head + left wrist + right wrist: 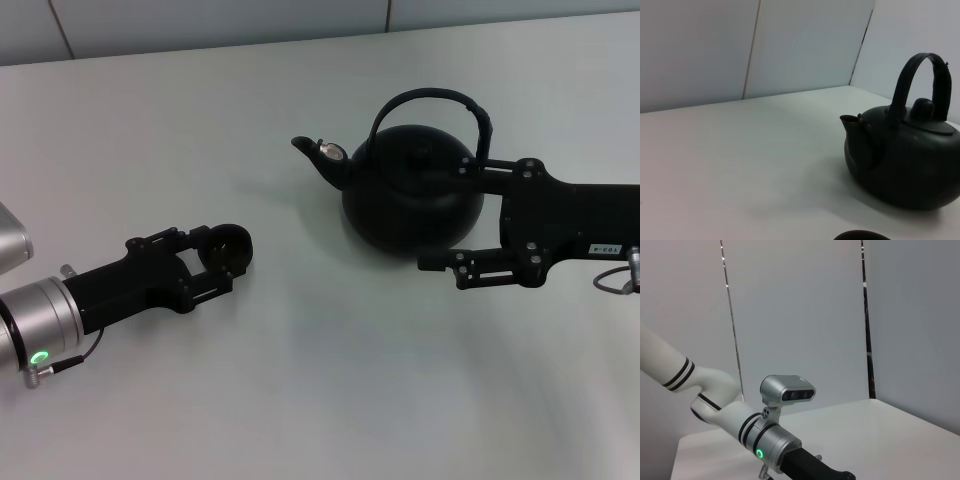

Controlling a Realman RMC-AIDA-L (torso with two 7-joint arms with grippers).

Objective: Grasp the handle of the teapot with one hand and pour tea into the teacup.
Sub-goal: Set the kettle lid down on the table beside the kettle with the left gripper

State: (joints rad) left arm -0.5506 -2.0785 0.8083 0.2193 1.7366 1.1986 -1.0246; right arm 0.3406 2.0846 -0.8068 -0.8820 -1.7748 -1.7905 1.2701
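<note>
The teapot [412, 196] is sitting on the table [300, 380], spout toward the teacup [230, 249], which the left gripper [226, 256] is clasping. The right gripper [455, 215], fingers spread, is above the pot's body. It looks heavy and rigid; the thicker top of the handle [436, 100] seems the surest hold

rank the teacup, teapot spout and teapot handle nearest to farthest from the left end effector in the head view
1. teacup, between the left end effector's fingers.
2. teapot spout, toward the robot's right.
3. teapot handle, farther right, over the pot.
</note>
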